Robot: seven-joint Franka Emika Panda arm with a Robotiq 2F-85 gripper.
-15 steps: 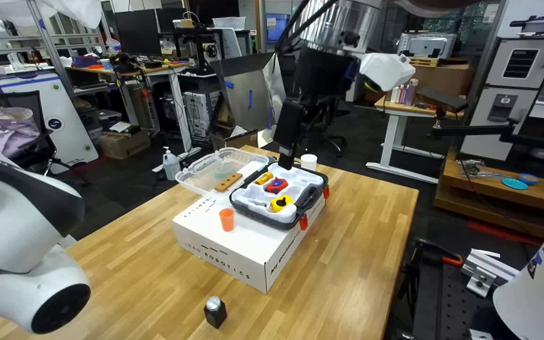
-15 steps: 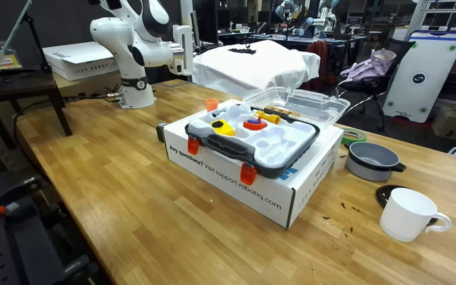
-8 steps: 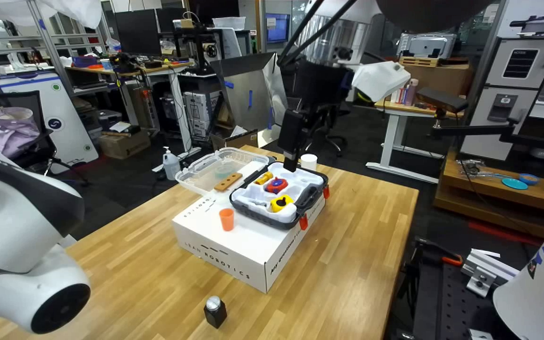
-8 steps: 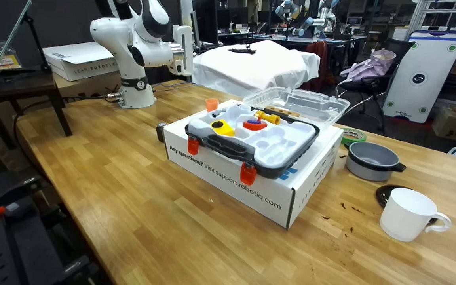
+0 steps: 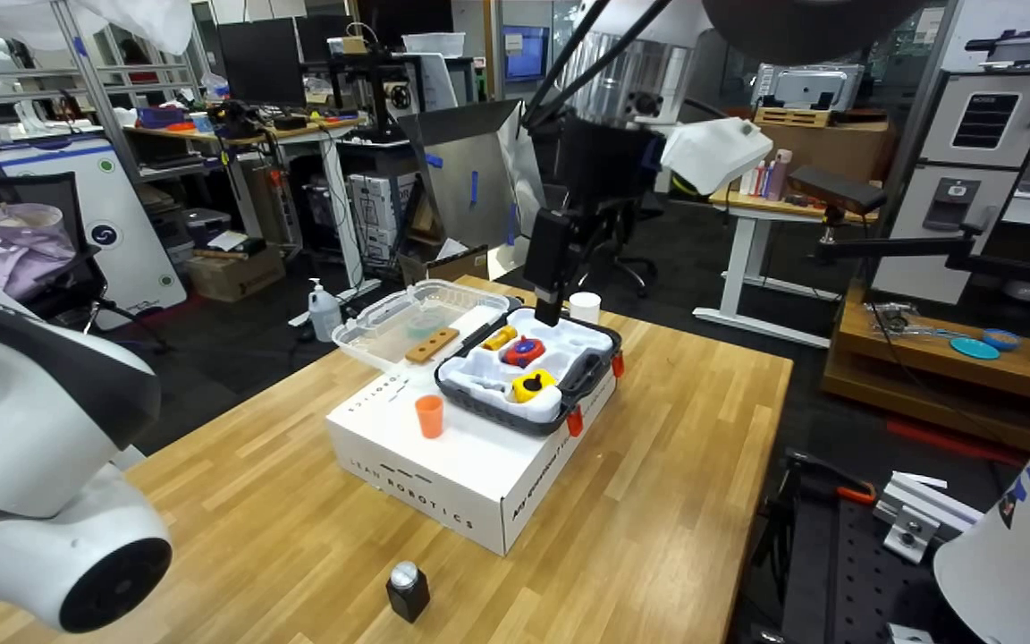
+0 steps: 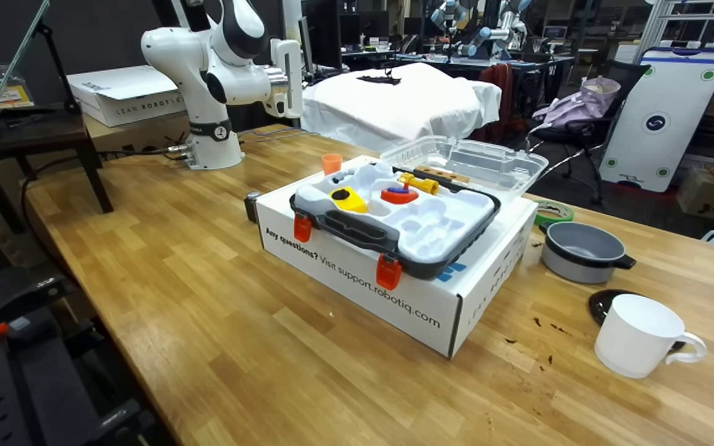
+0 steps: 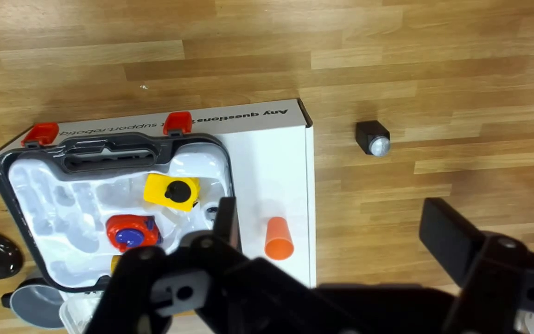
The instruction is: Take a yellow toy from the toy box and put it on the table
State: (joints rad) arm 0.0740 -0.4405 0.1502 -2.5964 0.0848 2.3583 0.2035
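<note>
Case (image 6: 434, 267) sits atop carton (image 6: 357, 286), lid (image 6: 478, 162) laid open, likely so the claw (image 7: 334, 229) can reach in from above. Yellow toy (image 7: 173, 191) lies in the case, near the handle (image 6: 357, 229); moulded tray (image 6: 428, 224) presumably keeps pieces from sliding. Second yellow piece (image 6: 419, 183) lies toward the lid; which one is wanted, cannot tell. Claw: fingers (image 7: 450, 239) spread wide, presumably to straddle a toy; nothing gripped, no contact visible. Orange cup (image 7: 278, 239) shows between them in the wrist view, apparently below. Transfer to table (image 6: 239, 297) not yet done.
</note>
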